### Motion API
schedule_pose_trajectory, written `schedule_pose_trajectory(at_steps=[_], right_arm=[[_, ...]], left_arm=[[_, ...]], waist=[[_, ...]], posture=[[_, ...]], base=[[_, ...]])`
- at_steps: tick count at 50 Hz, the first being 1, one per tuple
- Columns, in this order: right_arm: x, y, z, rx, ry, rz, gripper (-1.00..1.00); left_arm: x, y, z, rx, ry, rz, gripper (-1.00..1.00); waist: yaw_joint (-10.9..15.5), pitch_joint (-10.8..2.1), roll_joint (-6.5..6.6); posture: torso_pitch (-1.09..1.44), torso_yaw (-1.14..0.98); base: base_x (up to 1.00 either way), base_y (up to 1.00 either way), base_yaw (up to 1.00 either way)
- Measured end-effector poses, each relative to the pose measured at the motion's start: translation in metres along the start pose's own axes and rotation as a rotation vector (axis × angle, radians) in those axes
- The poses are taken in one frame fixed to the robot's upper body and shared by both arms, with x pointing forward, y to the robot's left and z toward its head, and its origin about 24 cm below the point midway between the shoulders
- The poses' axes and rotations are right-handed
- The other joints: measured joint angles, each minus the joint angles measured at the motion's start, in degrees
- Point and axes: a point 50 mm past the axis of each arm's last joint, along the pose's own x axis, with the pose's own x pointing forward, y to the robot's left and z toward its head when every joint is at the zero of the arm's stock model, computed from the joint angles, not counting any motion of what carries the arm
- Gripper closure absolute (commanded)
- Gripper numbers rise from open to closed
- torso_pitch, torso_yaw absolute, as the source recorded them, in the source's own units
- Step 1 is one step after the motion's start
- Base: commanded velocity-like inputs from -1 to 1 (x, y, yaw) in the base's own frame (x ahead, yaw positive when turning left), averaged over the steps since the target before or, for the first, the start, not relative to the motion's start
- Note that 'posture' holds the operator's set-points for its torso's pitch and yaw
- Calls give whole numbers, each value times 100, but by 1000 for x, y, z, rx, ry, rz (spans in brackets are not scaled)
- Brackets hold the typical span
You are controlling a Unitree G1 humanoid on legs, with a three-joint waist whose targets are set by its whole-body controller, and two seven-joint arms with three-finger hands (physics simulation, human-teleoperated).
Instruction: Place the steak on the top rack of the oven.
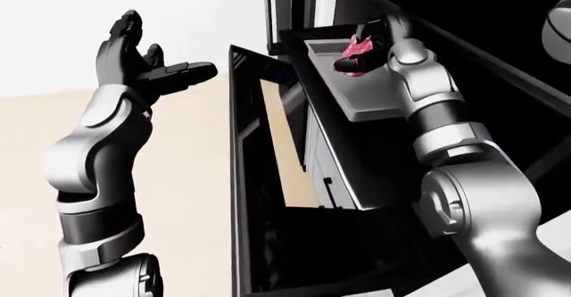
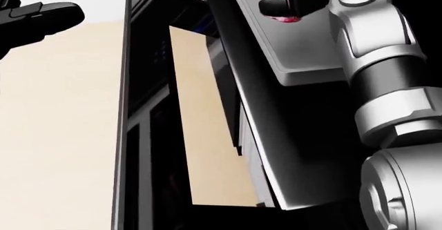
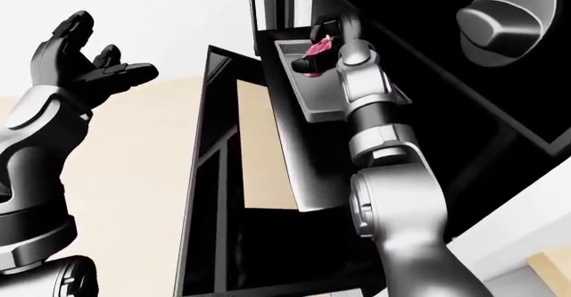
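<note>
Right hand (image 1: 361, 55) clamped on the steak (image 1: 357, 51), held over the grey tray (image 1: 357, 96) on the dark counter, just picked up from the tray. Left hand (image 1: 142, 59) raised aside, fingers spread, empty. Open oven door (image 1: 243, 176) hanging below, crowding the right arm's reach.

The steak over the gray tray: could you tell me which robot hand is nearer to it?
Right. The right robot hand is on the steak, its dark fingers around it over the tray. The left robot hand is raised open, far to the left.
</note>
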Motion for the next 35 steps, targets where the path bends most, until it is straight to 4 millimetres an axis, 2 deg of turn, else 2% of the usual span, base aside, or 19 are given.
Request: schedule_pose_trajectory(at_steps=[6,12,19,28,30,35], right_arm=[[1,-9,-19,2,63,-41,100],[1,-14,-36,-8,127,-70,100],[1,-10,-35,-1,100,-57,100],[1,-5,-35,3,103,-47,100],[1,-4,-35,4,106,-47,87],[0,-1,-35,7,107,-41,80]], left_arm=[[0,4,-1,0,-2,12,-100],[1,4,-1,0,3,14,-100],[1,-1,-2,0,4,-8,-100],[2,2,-2,-1,4,4,-100],[2,2,-2,-2,3,4,-100],[1,2,-1,-1,2,6,-100]], waist=[[-10,2,-8],[-90,24,58],[-146,-18,104],[-181,-17,97],[-187,-12,96],[-205,-2,95]], posture=[[0,0],[0,0],[0,0],[0,0],[0,0],[0,0]], base=[[0,0,0],[0,0,0],[0,0,0],[0,0,0],[0,0,0],[0,0,0]])
